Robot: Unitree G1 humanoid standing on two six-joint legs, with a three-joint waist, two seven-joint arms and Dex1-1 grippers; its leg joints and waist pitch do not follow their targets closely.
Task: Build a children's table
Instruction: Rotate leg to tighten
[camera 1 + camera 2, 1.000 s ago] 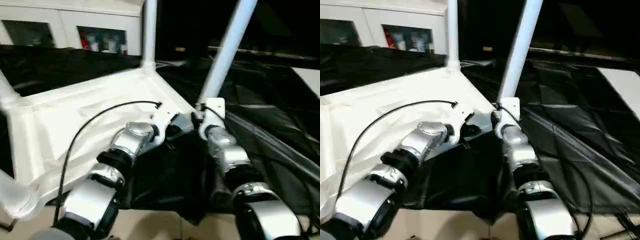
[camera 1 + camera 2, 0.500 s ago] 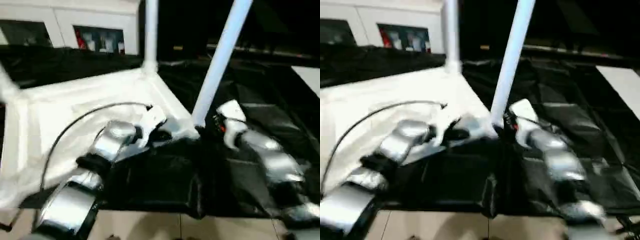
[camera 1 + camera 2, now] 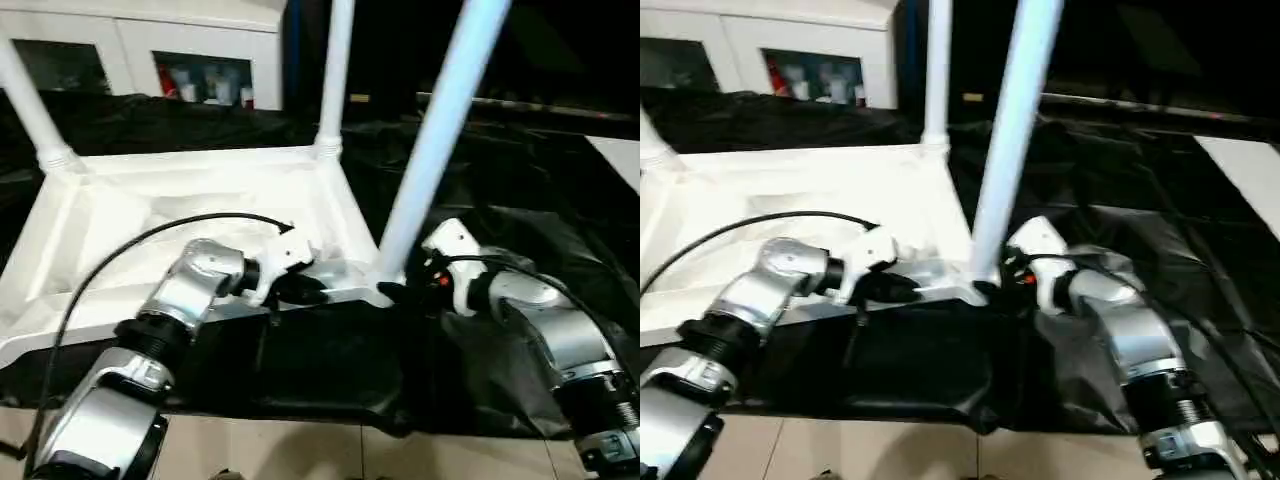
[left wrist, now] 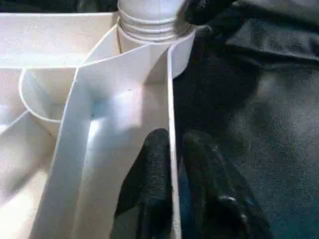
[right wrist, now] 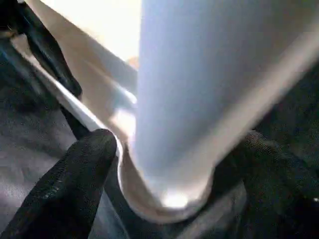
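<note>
**Tech A:** Where was the table top [image 3: 190, 215]?

**Tech B:** It lay upside down on the black sheet [image 3: 520, 190], ribbed underside facing up. Three legs stood upright in corner sockets: the near right leg [image 3: 440, 130], the far right leg [image 3: 333, 75] and the far left leg [image 3: 30, 100].

**Tech A:** State of the left gripper [image 4: 172, 174]?

**Tech B:** Its jaws were nearly closed, straddling the thin near side wall [image 4: 171, 99] of the top, one finger [image 4: 154, 169] inside the wall and the other outside. Whether they actually pinched the wall could not be told.

**Tech A:** And the right gripper [image 5: 174, 164]?

**Tech B:** It stood wide open at the base of the near right leg, a black finger [image 5: 75, 184] on each side of the corner socket [image 5: 164, 199]. Contact could not be confirmed.

**Tech A:** Background?

**Tech B:** A white glass-door cabinet [image 3: 150, 50] stood behind the sheet.
</note>
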